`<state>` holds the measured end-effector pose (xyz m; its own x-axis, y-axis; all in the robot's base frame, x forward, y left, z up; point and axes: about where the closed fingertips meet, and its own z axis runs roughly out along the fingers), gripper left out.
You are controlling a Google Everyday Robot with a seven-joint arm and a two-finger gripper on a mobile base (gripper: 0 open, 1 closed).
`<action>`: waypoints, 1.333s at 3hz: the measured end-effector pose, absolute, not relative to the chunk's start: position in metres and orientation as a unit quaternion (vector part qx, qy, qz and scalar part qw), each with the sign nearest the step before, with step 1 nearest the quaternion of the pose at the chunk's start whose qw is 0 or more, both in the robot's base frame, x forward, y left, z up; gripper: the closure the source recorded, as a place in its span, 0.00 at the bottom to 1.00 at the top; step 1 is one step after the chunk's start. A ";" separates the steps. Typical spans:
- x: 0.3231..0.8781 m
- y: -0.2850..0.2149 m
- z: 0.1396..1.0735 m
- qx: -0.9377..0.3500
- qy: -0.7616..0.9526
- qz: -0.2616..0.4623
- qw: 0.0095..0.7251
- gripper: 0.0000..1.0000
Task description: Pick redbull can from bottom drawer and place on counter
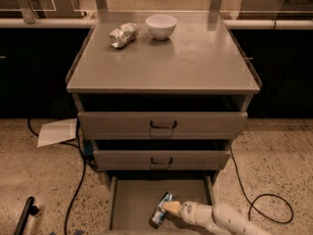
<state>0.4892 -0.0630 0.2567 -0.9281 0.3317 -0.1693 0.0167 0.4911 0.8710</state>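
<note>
The fingers are squeezed on the redbull can; one pale finger lies across its side, and the can leans with one end higher; the gripper is low down inside the open bottom drawer; the white arm comes in from the right of the fingers; under them is the flat grey drawer floor, and I cannot tell if the can touches it; so the grab looks done, but the lift out is not; high above the fingers is the counter, where the can must go; a dented silver can and a white bowl sit at its far end, well apart from the fingers.
</note>
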 end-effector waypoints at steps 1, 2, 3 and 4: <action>0.489 -0.063 0.257 0.103 0.849 0.494 0.159 1.00; 0.478 -0.045 0.270 0.090 0.862 0.479 0.136 1.00; 0.478 -0.035 0.321 0.091 0.878 0.446 0.150 1.00; 0.467 -0.025 0.392 0.069 0.876 0.432 0.203 1.00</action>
<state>0.4668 -0.0253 0.3917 -0.9083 0.2965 -0.2951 -0.0535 0.6174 0.7849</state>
